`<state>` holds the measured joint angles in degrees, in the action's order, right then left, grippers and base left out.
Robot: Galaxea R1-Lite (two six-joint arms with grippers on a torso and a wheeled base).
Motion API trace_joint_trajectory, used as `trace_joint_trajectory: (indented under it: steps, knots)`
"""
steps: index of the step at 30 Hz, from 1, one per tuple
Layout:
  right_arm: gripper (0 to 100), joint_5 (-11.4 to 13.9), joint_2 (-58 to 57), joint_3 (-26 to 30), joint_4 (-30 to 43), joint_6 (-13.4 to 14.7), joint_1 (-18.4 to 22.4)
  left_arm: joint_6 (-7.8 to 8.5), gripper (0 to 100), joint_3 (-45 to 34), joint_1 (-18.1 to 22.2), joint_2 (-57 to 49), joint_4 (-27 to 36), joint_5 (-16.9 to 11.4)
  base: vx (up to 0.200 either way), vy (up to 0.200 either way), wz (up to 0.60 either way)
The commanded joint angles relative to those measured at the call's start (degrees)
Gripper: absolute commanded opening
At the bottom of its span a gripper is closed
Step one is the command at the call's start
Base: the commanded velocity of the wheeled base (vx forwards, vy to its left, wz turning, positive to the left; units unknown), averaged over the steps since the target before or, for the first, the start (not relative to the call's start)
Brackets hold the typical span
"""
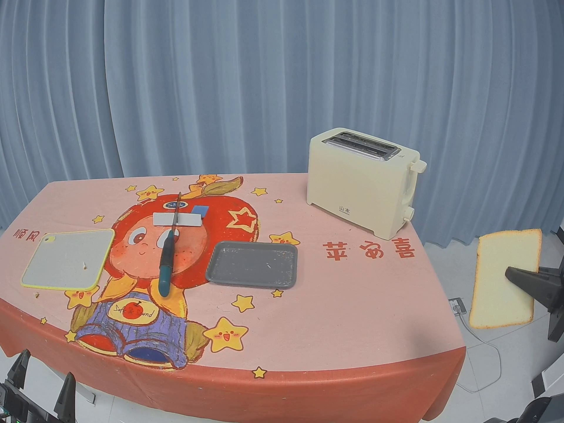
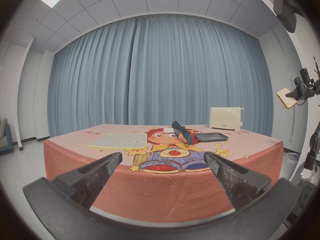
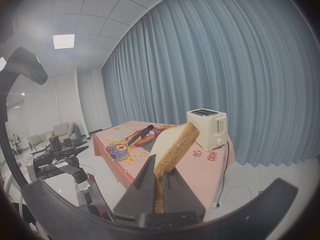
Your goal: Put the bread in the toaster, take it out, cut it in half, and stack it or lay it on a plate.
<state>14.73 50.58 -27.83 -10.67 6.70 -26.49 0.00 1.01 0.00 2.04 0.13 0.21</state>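
Bread point(image 3: 173, 144) stands clamped between the right fingers point(image 3: 141, 190); the left fingers point(image 2: 90, 177) gape wide, holding nothing.

Cream toaster point(image 1: 358, 180) — grey plate point(image 1: 252, 264).

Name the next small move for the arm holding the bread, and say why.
Probably swing the bread over the toaster. The right tool is shut on it, held out past the table's right edge, well apart from the toaster, whose two top slots look empty.
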Motion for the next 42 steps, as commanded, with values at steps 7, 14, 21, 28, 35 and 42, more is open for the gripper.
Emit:
trace_joint_trajectory:
  steps: [7, 14, 21, 28, 35, 42]
  knots:
    - [0, 0.0, 2.2, -2.1, -0.1, 0.3, -2.0, 0.0, 100, -0.9, 0.0, 0.1, 0.0, 0.1, 0.0, 0.2, 0.0]
    - [0, 0.0, 3.0, -2.1, -0.1, 0.3, -4.2, 0.0, 100, -0.9, 0.0, 0.1, 0.0, 0.1, 0.0, 0.2, 0.0]
    - [0, -0.8, 3.3, -2.1, -0.1, 0.3, -6.1, 0.09, 100, -0.9, 0.0, 0.1, 0.0, 0.1, 0.0, 0.2, 0.0]
    - [0, -0.7, 3.7, -2.6, -0.2, 0.6, -6.2, 0.09, 100, -0.9, 0.0, 0.1, 0.0, 0.1, 0.0, 0.2, 0.0]
    - [0, -0.7, 4.1, -2.7, -0.2, 0.6, -6.3, 0.09, 100, -1.0, 0.0, 0.1, 0.0, 0.1, 0.0, 0.2, 0.0]
    - [0, -0.7, 4.9, -2.5, -0.2, 0.2, -7.0, 0.09, 100, -1.0, 0.0, 0.1, 0.0, 0.1, 0.0, 0.2, 0.0]
